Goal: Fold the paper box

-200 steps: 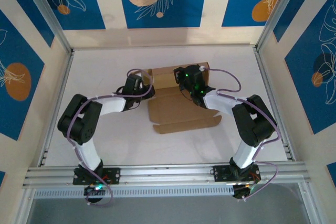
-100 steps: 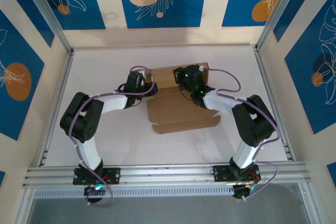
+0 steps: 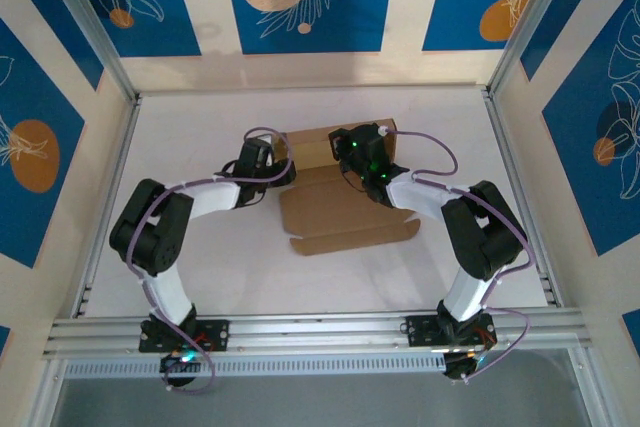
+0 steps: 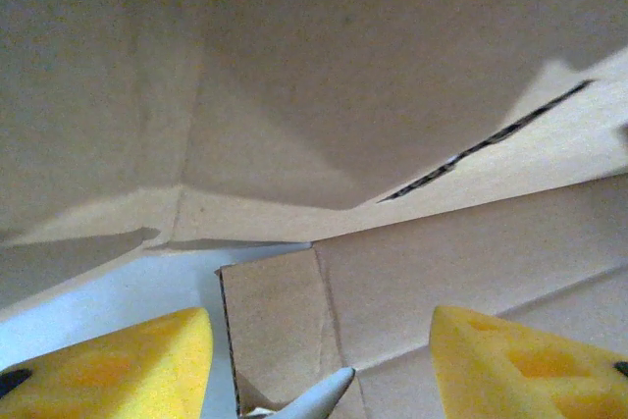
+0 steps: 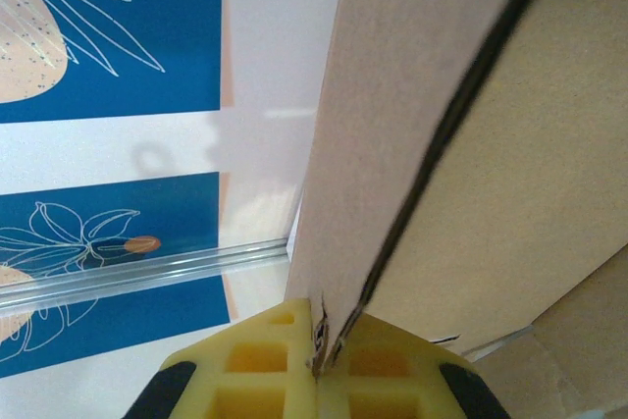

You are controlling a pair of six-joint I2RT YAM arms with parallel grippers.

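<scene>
left hand (image 4: 319,365) agape, empty | right hand (image 5: 319,345) pinched on paper box (image 3: 340,212) edge | box outline cut off

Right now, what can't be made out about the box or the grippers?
Top external: the wrists cover the tips of left gripper and right gripper at the paper box.
Left wrist: box cut off by frame edges; which flap, unclear.
Right wrist: the box's clamped panel blocks part of the view beyond it.
</scene>
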